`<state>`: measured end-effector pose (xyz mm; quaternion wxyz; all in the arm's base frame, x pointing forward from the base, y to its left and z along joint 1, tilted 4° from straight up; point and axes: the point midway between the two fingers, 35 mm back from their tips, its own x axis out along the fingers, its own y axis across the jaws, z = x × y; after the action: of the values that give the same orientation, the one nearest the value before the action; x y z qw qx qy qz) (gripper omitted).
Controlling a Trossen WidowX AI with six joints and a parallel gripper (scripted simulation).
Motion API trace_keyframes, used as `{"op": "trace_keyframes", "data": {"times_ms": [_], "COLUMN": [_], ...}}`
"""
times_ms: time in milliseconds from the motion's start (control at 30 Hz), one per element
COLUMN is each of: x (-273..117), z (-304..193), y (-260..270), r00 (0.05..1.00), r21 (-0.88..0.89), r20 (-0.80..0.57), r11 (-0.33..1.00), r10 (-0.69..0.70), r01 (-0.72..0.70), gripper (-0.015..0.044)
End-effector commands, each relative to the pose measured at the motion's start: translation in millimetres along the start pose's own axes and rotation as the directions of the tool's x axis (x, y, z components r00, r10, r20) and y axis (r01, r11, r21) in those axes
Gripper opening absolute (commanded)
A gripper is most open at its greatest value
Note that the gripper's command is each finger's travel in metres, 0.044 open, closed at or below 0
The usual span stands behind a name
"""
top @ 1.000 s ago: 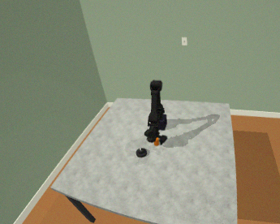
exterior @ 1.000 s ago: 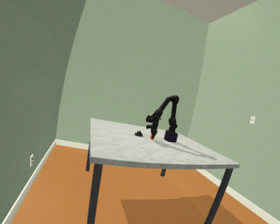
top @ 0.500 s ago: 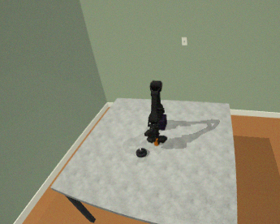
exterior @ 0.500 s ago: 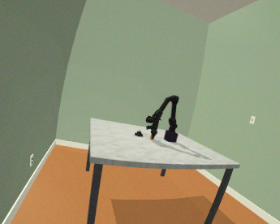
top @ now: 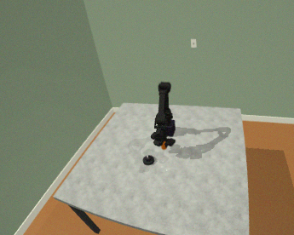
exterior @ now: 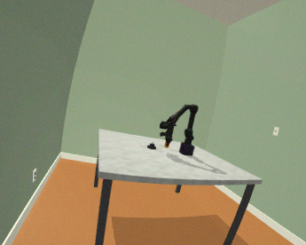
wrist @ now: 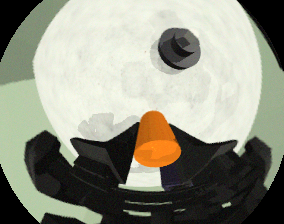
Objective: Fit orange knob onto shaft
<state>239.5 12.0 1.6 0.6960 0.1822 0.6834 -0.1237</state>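
Observation:
The orange knob (top: 164, 145) (wrist: 155, 140) is a small tapered cone held between my gripper's fingers, low over the grey table. My gripper (top: 164, 144) (exterior: 167, 143) (wrist: 153, 125) is shut on it, pointing down. The dark round pedestal (top: 148, 160) (exterior: 152, 146) (wrist: 178, 47) with its short shaft stands on the table a short way to the front right of the knob, apart from it. In the wrist view the pedestal lies ahead and a little to the right of the knob. The knob's hole is hidden.
The arm's dark base (exterior: 186, 148) stands on the table (top: 211, 179) (exterior: 136, 166) behind the gripper. The table's edges fall off to an orange floor (top: 275, 170) on all sides. Green walls stand behind.

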Motion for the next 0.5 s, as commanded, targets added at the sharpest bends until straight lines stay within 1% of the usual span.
{"op": "trace_keyframes", "data": {"times_ms": [0,267,467], "x": [-27,-85,-90], "z": [2,-8,-9], "y": [2,2,2], "r00": [1.0,1.0,1.0], "r21": [0.003,0.003,0.003], "r20": [0.009,0.009,0.009], "r11": [1.0,1.0,1.0], "r10": [0.001,0.001,0.012], "r01": [-0.001,-0.001,-0.012], "gripper": [0.0,0.0,0.0]}}
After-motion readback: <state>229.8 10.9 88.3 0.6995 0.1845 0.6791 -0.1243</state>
